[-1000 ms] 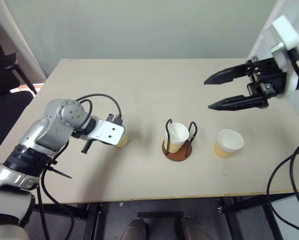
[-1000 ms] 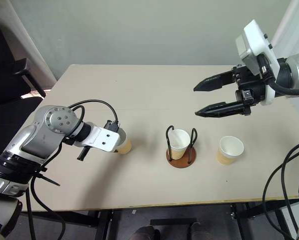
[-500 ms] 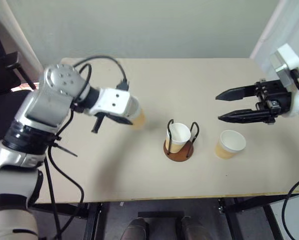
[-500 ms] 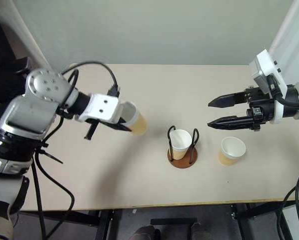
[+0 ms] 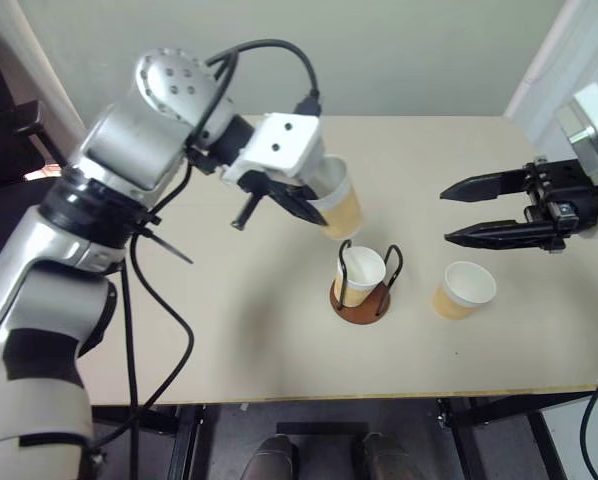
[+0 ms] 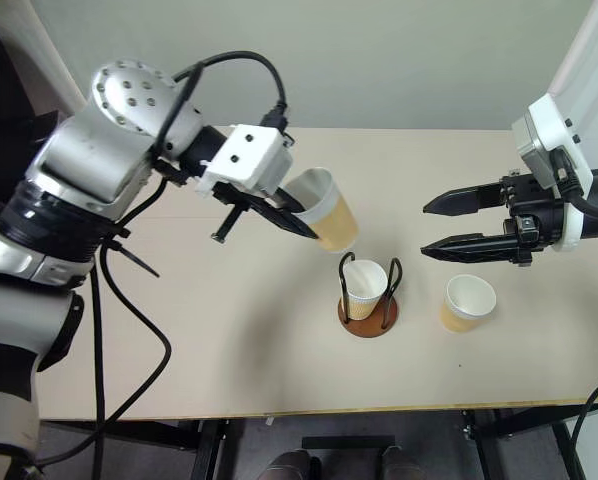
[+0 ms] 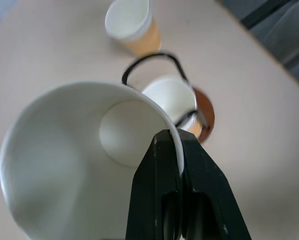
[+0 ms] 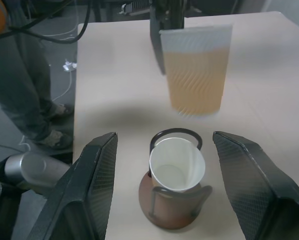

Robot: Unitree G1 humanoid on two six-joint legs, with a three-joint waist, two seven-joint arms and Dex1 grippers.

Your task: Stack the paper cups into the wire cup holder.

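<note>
So the left end effector (image 6: 297,216) is pinched tight on the rim of one paper cup (image 6: 326,210), one finger inside the wall and one outside, holding it up in the air, tilted, just above and beside the wire cup holder (image 6: 368,294). The holder sits mid-desk (image 6: 229,340) and already has a second cup (image 6: 365,287) leaning inside its black loops. The third cup (image 6: 465,303) stands upright on the desk just to the right of the holder.

The right end effector (image 6: 431,228) hangs above that third cup with its fingers spread apart and nothing in them.

On handling: these cups look super light and flimsy, so a rim pinch like this seems right to me, since the rolled rim is the stiffest part. Squeeze the side wall and I'd bet it buckles. The seated cup being tilted could make nesting fiddly, and a light holder might slide if bumped.
</note>
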